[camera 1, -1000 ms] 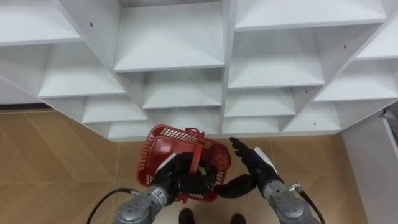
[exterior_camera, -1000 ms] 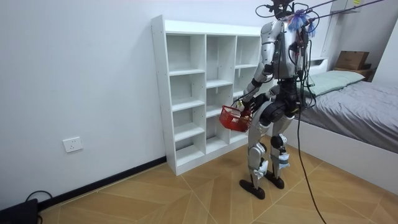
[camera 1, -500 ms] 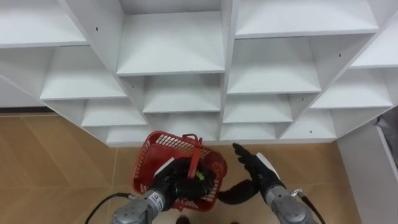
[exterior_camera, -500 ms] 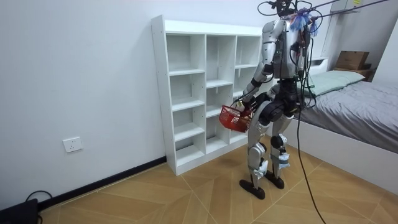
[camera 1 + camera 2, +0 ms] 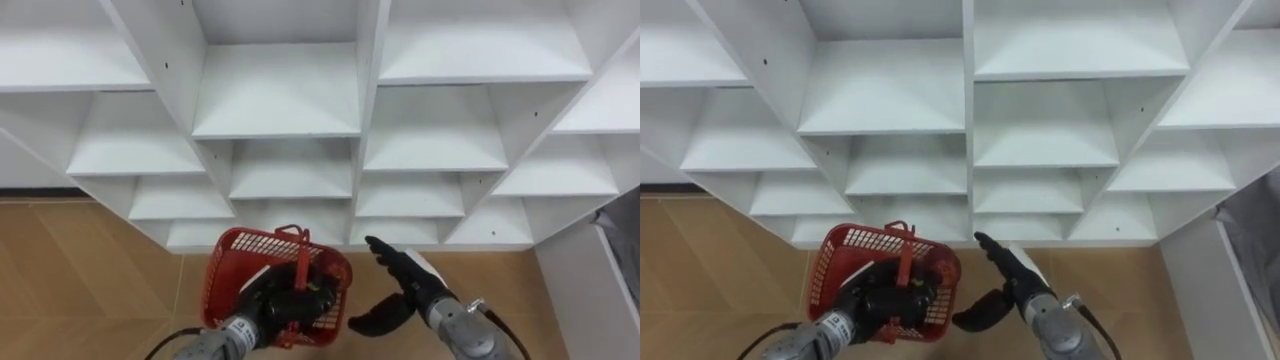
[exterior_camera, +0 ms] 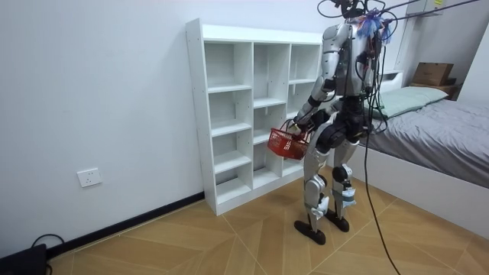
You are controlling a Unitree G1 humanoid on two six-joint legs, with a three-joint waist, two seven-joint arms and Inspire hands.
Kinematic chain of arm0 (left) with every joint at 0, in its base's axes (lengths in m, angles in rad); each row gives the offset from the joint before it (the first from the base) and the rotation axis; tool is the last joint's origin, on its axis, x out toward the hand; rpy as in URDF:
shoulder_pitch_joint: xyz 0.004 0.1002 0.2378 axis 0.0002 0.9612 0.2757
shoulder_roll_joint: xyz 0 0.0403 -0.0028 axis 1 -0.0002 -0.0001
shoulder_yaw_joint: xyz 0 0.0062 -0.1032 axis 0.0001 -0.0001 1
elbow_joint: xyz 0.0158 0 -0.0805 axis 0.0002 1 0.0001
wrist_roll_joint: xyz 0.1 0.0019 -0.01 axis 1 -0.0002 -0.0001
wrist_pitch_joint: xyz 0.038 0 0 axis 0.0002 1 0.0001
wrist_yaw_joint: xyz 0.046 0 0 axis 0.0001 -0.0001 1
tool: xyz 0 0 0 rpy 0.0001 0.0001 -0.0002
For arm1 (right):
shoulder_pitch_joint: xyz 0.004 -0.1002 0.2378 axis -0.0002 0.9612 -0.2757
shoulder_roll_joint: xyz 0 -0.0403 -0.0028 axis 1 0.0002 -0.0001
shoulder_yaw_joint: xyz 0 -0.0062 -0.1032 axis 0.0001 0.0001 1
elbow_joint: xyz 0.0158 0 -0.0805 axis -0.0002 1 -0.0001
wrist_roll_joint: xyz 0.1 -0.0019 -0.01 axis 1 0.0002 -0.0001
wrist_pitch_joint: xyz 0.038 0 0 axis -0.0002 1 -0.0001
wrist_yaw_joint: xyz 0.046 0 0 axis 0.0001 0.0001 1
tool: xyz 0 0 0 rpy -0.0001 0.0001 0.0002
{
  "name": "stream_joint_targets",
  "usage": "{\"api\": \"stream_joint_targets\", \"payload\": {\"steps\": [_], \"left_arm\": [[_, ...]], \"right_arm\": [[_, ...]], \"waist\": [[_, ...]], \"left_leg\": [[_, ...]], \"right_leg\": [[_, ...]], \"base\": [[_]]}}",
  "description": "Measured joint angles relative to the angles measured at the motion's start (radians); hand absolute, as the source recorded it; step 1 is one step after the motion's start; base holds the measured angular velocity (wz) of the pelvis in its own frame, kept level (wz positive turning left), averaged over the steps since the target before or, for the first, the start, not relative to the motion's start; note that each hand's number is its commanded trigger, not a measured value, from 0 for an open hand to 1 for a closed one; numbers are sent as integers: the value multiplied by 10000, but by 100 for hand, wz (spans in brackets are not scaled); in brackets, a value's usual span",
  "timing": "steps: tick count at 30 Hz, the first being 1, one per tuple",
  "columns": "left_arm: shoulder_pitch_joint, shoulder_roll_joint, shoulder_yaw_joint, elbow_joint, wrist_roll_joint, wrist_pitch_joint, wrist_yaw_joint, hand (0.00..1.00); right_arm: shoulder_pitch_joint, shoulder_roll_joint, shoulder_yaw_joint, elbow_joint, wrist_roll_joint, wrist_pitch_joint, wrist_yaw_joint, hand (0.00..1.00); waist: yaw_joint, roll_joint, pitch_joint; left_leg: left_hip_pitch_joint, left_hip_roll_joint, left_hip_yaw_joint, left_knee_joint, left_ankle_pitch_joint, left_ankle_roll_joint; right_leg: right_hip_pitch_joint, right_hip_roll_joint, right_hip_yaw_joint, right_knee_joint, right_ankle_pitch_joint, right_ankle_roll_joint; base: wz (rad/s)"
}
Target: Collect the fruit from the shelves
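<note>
A red mesh basket (image 5: 238,243) hangs low in front of me, its red handle (image 5: 301,262) standing up. My left hand (image 5: 283,305) is curled round the handle at the basket's near side and hides most of what is inside. My right hand (image 5: 408,275) is just right of the basket with its fingers straight and open, holding nothing. The white closet (image 5: 275,100) rises before me, and the compartments I can see hold no fruit. In the room view I stand upright facing the closet (image 6: 229,114), with the basket (image 6: 287,143) at hip height near its middle shelves.
Wooden floor (image 5: 80,270) lies below the closet. A white panel (image 5: 585,300) stands at the lower right. In the room view a bed (image 6: 435,130) with a cardboard box (image 6: 432,74) behind it is on the right, close to my back.
In the room view the basket has risen a little and come closer to the shelves. The eye view has tilted up, so the closet sits lower in the picture.
</note>
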Motion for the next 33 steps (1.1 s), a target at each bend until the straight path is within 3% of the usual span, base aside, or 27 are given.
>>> {"api": "stream_joint_targets", "payload": {"steps": [4, 8, 15, 22, 23, 25, 33], "left_arm": [[56, 133, -46, 122, -909, 82, -267, 100], [439, 185, -48, 124, -1906, 324, -468, 100], [513, 184, -108, 125, -2965, 475, -571, 100], [645, 416, 245, 116, -2997, 656, -653, 100], [731, 422, 353, 95, -2997, 660, -654, 100], [851, 434, 504, 56, -3006, 659, -655, 100], [1667, 431, 1096, 76, -2995, 661, -633, 100]], "right_arm": [[-1, 10, 102, -200, -3, 185, 291, 0], [314, -130, 169, -923, -368, 445, 470, 0], [682, -218, 172, -2010, -355, 602, 588, 0], [1135, -253, 142, -2501, -359, 653, 620, 0], [1243, -254, 124, -2509, -366, 653, 620, 0], [1382, -265, 96, -2509, -386, 653, 617, 0], [2446, -351, -1013, -2398, -431, 640, 469, 0]], "waist": [[-33, -126, -21], [-55, -269, -93], [-151, -286, -96], [-221, -313, -115], [-247, -339, -175], [-242, -408, -214], [-261, -402, -193]], "left_leg": [[250, 41, 14, -42, -50, -33], [686, 44, 25, -213, -92, -81], [1094, 42, 95, -344, -113, -112], [1623, 47, 255, -615, -143, -150], [1675, 40, 265, -687, -143, -151], [1741, 37, 293, -750, -146, -159], [2483, -99, 305, -1174, -185, -181]], "right_leg": [[257, 65, 82, -112, 2, -3], [653, 103, 105, -260, -30, -12], [990, 107, 142, -320, -68, -21], [1360, 155, 317, -524, -71, -15], [1405, 159, 329, -589, -63, -10], [1470, 162, 352, -618, -65, -7], [2255, 173, 350, -1155, -74, 55]], "base": [[-5], [-1], [-1], [-8], [-6], [-2], [0]]}}
